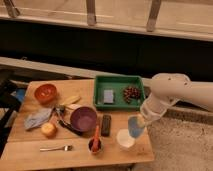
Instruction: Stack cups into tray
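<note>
While the gripper (142, 118) holds its fingers clamped on the light-blue cup (135, 126) above the table's (30, 150) right edge, the white cup (125, 138) stands just below-left, and the green tray (119, 79) lies toward the far edge.

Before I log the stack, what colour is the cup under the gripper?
Light blue. The cup hangs from the gripper, beside the white cup, in the camera view.

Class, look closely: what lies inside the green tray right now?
Inside the green tray lie a grey-blue block and a dark reddish cluster. No cup yet; the gripper holds the light-blue cup outside it.
</note>
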Tool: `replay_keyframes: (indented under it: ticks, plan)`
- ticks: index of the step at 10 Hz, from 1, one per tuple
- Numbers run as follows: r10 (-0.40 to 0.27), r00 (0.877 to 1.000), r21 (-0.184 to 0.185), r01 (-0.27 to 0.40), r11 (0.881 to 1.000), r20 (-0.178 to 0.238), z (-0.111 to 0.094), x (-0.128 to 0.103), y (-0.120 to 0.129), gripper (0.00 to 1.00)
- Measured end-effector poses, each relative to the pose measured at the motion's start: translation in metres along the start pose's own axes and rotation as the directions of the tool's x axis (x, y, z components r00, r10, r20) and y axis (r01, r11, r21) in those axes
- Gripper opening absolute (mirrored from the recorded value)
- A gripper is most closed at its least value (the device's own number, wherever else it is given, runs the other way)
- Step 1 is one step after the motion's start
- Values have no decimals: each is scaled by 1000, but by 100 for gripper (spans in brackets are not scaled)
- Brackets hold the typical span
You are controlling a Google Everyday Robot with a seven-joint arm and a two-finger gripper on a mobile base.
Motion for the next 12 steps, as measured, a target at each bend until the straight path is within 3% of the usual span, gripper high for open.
replay_keyframes:
  ticks: [4, 8, 11, 12]
  plan:
    - [-11, 999, -47, 10, 999, -34, 18, 3, 15, 3]
    - [23, 999, -62, -25, 998, -32, 28, -1, 14, 37]
    - [45, 999, -72, -46, 996, -23, 38, -4, 12, 42]
    - [50, 999, -77, -52, 996, -21, 42, -5, 12, 51]
